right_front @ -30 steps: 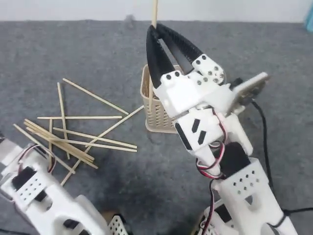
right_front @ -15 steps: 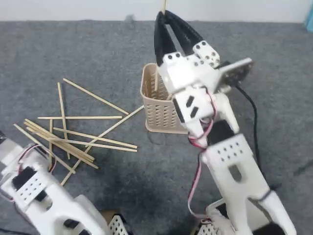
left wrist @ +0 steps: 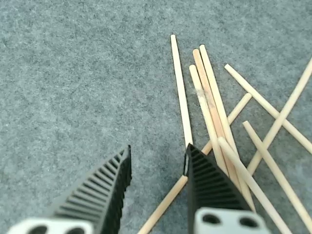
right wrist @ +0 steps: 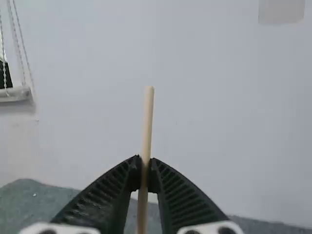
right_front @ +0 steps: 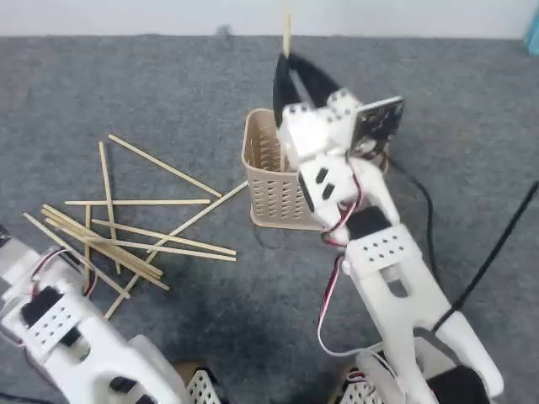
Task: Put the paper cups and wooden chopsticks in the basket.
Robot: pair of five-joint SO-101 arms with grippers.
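My right gripper (right_front: 283, 61) is shut on a wooden chopstick (right_front: 287, 32) and holds it nearly upright above the back of the beige slotted basket (right_front: 268, 187). In the right wrist view the chopstick (right wrist: 147, 122) sticks out past the closed fingertips of the right gripper (right wrist: 144, 165) against a pale wall. Several loose chopsticks (right_front: 126, 227) lie crossed on the grey carpet left of the basket. My left gripper (left wrist: 157, 151) hovers open just above the carpet, with one end of the chopstick pile (left wrist: 204, 97) beside its fingers and one stick passing under a fingertip.
The left arm's white body (right_front: 50, 324) fills the near left corner. The right arm's base and cables (right_front: 404, 295) stand in front of and to the right of the basket. Grey carpet (right_front: 168, 93) lies open at the back left.
The right arm has swung its gripper down and to the right with the chopstick, bringing it more upright over the basket. The left arm and the pile have not moved.
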